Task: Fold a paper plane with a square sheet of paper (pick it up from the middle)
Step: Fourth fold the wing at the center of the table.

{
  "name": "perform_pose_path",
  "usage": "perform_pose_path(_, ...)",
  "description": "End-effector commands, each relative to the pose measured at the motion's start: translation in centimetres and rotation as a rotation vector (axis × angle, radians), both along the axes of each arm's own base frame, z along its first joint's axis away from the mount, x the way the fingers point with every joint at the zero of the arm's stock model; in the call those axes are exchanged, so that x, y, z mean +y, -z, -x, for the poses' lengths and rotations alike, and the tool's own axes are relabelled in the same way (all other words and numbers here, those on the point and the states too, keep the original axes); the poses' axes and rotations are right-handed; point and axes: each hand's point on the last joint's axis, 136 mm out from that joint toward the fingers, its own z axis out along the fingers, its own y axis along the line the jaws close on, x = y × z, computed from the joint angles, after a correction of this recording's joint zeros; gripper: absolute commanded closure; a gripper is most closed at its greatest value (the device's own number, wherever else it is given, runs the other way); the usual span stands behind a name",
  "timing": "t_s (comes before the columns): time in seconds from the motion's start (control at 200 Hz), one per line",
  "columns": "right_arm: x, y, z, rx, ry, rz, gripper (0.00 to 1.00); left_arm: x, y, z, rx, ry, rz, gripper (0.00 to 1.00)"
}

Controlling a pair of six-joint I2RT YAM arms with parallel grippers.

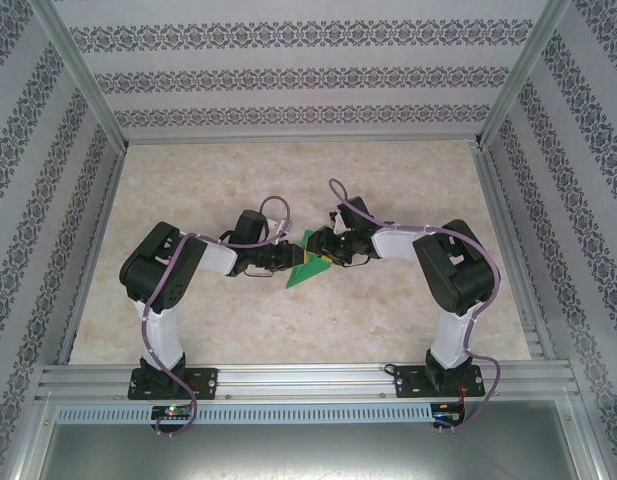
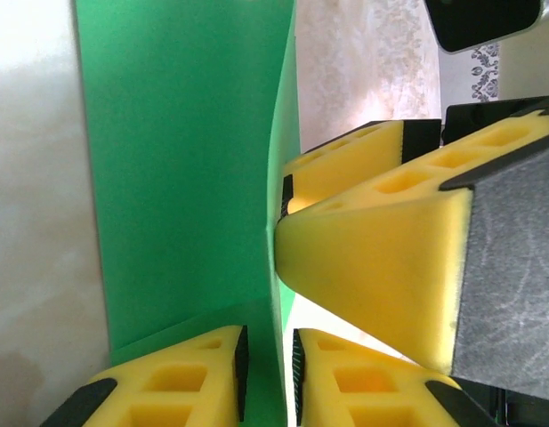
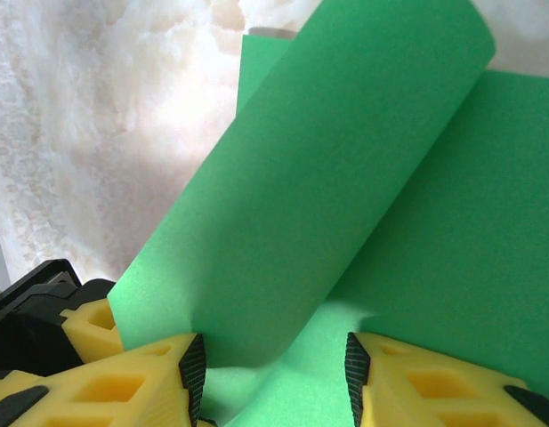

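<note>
The square sheet of paper point(image 1: 306, 262), bright green, lies mid-table partly folded, between both grippers. In the left wrist view the paper point(image 2: 185, 178) shows a raised edge running down between my left gripper point(image 2: 270, 374) pads, which stand a narrow gap apart; the right pad does not touch the sheet. The right gripper's yellow fingers point(image 2: 372, 267) press against that same edge. In the right wrist view a flap of the paper point(image 3: 345, 178) curls over the lower layer, and my right gripper point(image 3: 272, 374) is part open around it. From above, left gripper point(image 1: 291, 258) and right gripper point(image 1: 333, 252) meet nose to nose.
The beige stone-pattern table point(image 1: 288, 330) is bounded by patterned walls on three sides and an aluminium rail point(image 1: 308, 380) at the near edge, where both arm bases are bolted. Cables loop above each wrist.
</note>
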Motion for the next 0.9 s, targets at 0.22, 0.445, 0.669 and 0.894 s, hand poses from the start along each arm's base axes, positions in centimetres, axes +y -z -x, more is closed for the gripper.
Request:
perform_pose_path(0.22, -1.6, 2.9, 1.4, 0.092, 0.021, 0.155, 0.52, 0.4, -1.5, 0.8, -0.017, 0.016, -0.007, 0.66)
perform_pose_path(0.445, -2.3, 3.5, 1.6, 0.12, 0.035, 0.215, 0.51, 2.9, -2.1, 1.1, -0.029, -0.06, -0.077, 0.63)
perform_pose_path(0.669, -2.9, 4.2, 1.9, 0.151, 0.054, 0.27, 0.5, 3.1, -3.9, 1.0, -0.086, -0.072, -0.083, 0.7)
perform_pose_path(0.894, -3.7, 5.0, 2.2, 0.19, 0.078, 0.333, 0.51, 0.7, -4.2, 1.8, -0.091, 0.015, -0.053, 0.8)
